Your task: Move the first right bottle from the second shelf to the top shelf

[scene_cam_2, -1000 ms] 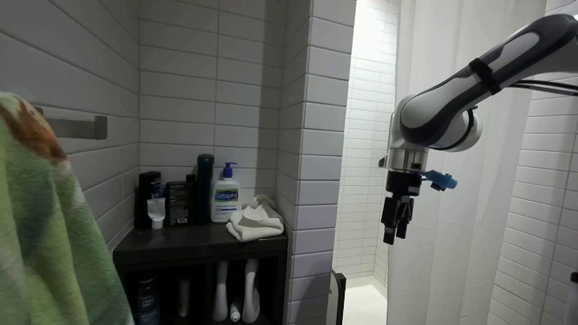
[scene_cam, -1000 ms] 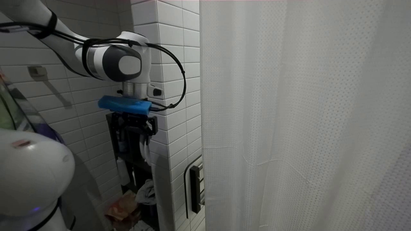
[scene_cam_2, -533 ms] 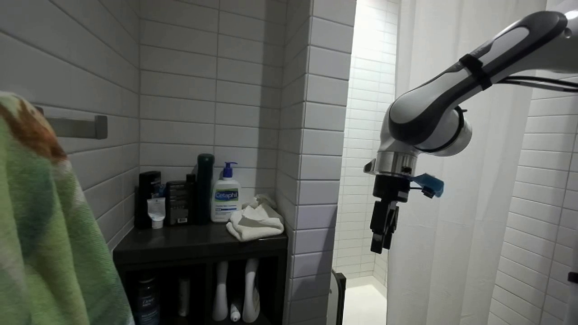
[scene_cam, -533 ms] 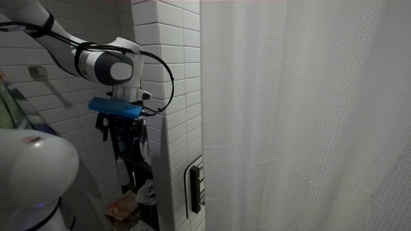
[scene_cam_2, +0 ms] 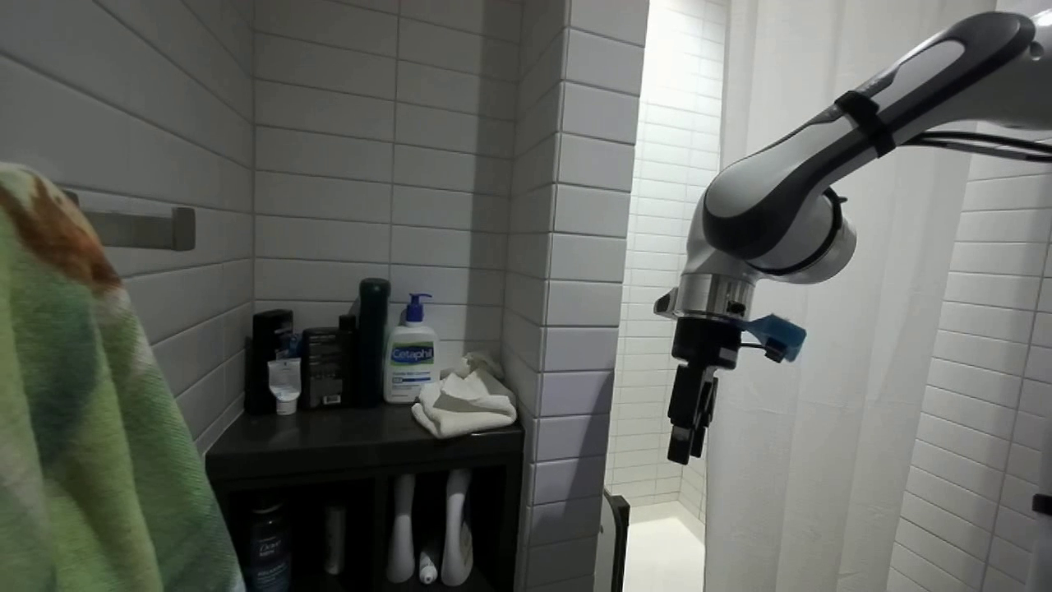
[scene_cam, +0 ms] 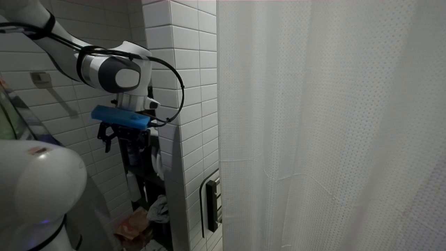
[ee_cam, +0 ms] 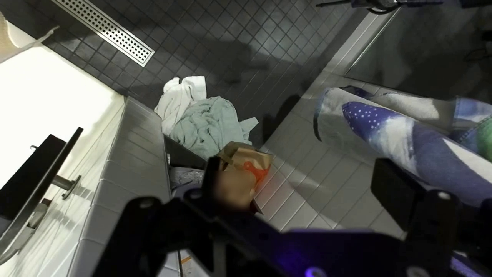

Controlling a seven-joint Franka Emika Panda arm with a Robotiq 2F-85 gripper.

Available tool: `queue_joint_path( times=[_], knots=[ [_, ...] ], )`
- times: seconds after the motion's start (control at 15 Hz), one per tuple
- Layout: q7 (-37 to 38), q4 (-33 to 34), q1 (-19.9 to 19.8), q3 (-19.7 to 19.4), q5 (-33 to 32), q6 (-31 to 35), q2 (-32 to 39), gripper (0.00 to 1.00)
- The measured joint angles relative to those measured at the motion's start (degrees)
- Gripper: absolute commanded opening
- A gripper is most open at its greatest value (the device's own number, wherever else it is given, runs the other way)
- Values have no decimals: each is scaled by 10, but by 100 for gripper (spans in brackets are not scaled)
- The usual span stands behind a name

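Gripper (ee_cam: 301, 184) pointing down, spread pretty wide — off right of the tiled pillar (scene_cam_2: 577, 329) in an exterior view.
Rightmost white bottle (scene_cam_2: 457, 530) sits in the cubby (scene_cam_2: 431, 497) under the top shelf (scene_cam_2: 353, 432) — up there, a Cetaphil pump bottle (scene_cam_2: 412, 362) just beside a white cloth (scene_cam_2: 465, 404).

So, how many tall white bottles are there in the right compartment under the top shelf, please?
2 in an exterior view: a left bottle and a right bottle, a small white item between them; others may be hidden behind.
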Motion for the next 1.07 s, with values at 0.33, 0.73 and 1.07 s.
queue_joint_path(
  times=[0.33, 0.73, 1.07],
  knots=[
    [-26, 1, 16, 5, 3, 0, 0, 100],
    [-57, 7, 38, 34, -1, 15, 0, 100],
    [-2, 15, 38, 109, -87, 97, 0, 100]
  ],
)
